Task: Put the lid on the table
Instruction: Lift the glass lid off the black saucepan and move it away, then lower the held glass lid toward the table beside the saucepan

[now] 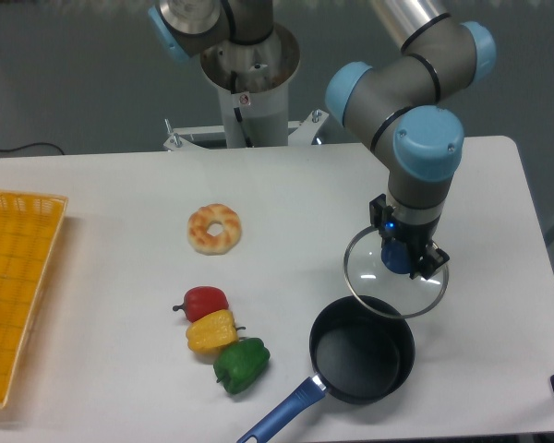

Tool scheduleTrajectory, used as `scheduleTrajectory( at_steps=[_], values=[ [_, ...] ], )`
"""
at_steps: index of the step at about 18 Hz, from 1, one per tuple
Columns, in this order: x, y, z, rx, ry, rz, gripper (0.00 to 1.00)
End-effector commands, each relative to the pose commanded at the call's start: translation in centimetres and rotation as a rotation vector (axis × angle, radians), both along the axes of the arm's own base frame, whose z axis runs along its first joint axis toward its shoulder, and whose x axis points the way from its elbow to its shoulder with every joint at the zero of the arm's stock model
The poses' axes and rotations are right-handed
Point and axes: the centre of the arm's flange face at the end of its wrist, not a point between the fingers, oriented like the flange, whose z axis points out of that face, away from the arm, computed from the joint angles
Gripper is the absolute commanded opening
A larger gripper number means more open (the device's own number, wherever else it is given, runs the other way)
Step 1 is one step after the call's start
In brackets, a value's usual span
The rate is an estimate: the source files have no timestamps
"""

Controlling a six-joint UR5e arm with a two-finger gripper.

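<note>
Lid knob hidden among the fingers; basket cut by left edge.

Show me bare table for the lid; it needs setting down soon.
Bare table lies right of the held lid, toward the right edge, and between bagel and lid. Crowded: saucepan, peppers.

the lid looks like clear glass with a thin shiny metal rim. the pan is black and glossy, its handle blue plastic. the worktop is smooth matt white. the three peppers shine like plastic. the basket is yellow mesh.
</note>
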Motion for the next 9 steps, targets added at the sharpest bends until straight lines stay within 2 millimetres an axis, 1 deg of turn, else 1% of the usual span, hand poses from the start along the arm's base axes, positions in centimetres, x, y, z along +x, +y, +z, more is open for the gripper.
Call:
scheduleTrajectory(
  at_steps=[5,9],
  values=[
    [-0.1,-2.2,-1.1,-0.016,-0.023,-0.032,0.51],
    [0.0,-3.6,-2.5,-0.017,-0.023,-0.047,0.51]
  ],
)
